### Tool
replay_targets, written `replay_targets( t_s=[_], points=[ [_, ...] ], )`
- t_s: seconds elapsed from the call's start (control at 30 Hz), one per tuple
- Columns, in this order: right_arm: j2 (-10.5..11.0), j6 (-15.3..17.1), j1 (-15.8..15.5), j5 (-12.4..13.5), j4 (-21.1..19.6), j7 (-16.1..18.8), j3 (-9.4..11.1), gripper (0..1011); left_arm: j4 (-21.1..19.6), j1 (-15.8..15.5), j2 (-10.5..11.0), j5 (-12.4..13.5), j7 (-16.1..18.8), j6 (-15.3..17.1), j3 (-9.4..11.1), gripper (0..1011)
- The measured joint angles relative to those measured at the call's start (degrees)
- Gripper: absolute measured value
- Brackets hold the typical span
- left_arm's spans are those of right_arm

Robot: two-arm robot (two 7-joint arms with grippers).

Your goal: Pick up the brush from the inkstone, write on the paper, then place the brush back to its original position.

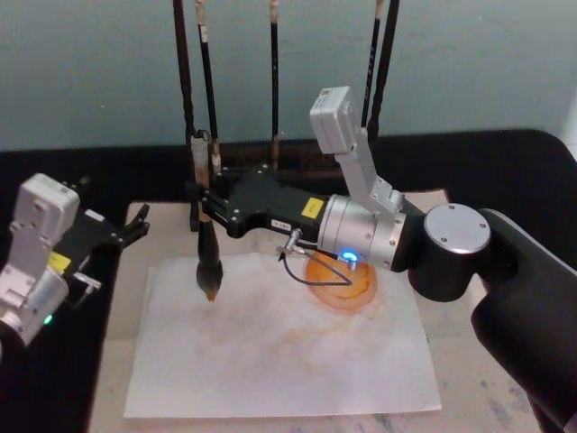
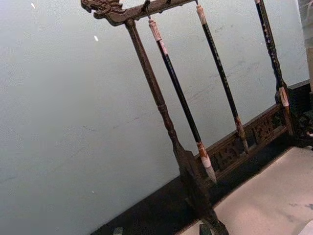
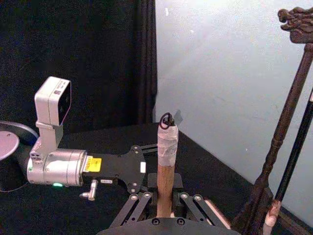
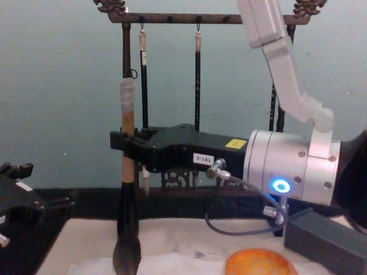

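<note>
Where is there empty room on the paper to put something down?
The near half of the paper is bare, from below the brush tip to the front edge. The mat strip at its left is free too. The back is crowded: the right gripper holds the brush there, beside the orange dish; the left gripper sits at the mat's left edge.

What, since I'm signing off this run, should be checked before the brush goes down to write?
1. Right gripper shut on the brush handle: ok.
2. Brush upright, bristles down: ok.
3. Bristles above the paper: ok.
4. Tip touching the paper: cannot tell.
5. Left gripper parked off the paper, at its left: ok.
6. Orange dish free for the return: cannot tell, right arm covers part.
</note>
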Motion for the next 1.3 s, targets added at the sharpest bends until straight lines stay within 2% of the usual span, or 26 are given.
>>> replay_targets(
  t_s=[0.83,1.3],
  points=[
    [1.2,-0.1,-1.2,-0.5,-0.2,0.3,0.6,176,0.0,0.0,0.0,0.0,0.0,0.0,0.0,1010],
    [2.6,-0.2,-1.9,-0.5,-1.3,-0.1,1.7,176,0.0,0.0,0.0,0.0,0.0,0.0,0.0,1010]
  ],
)
